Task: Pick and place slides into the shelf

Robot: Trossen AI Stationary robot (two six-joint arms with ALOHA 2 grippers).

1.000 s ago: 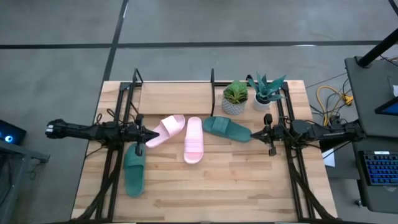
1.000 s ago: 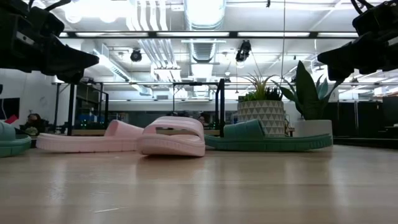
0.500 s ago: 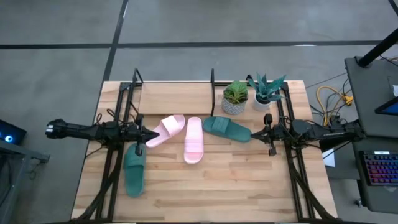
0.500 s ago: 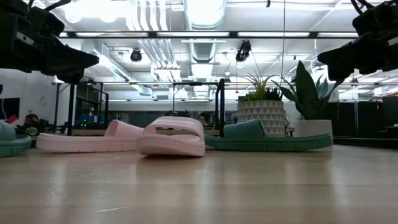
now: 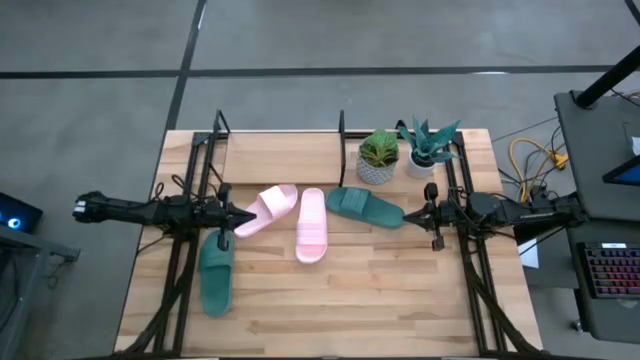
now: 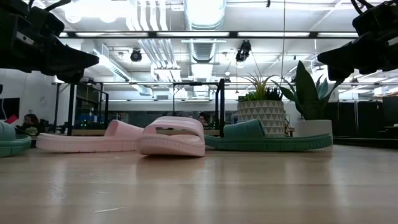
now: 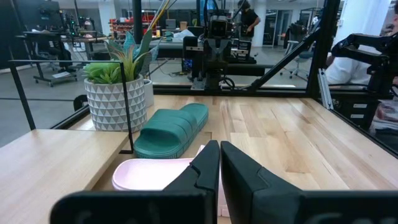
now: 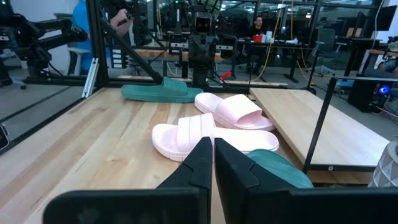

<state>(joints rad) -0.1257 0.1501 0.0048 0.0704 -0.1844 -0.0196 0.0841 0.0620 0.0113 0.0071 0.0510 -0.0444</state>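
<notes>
Two pale pink slides lie sole-down mid-table [image 5: 265,210] [image 5: 311,224]. One teal slide [image 5: 216,273] lies near the left edge, under the left arm. The other teal slide [image 5: 364,207] lies before the potted plants. The shelf [image 5: 280,157] stands at the far edge, and its wooden board is bare. My left gripper [image 5: 240,213] hovers shut above the table, beside the left pink slide's end [image 7: 155,174]. My right gripper [image 5: 428,213] hovers shut just right of the teal slide [image 8: 280,167]. The low view shows both grippers [image 6: 81,62] [image 6: 329,59] well above the tabletop.
Two potted plants [image 5: 378,157] [image 5: 430,147] stand at the far right, next to the shelf's right posts [image 5: 342,125]. The black arm frames [image 5: 185,250] [image 5: 470,270] run along both sides of the table. Bare wood [image 5: 340,300] spans the near half. A desk with a keyboard [image 5: 610,270] stands to the right.
</notes>
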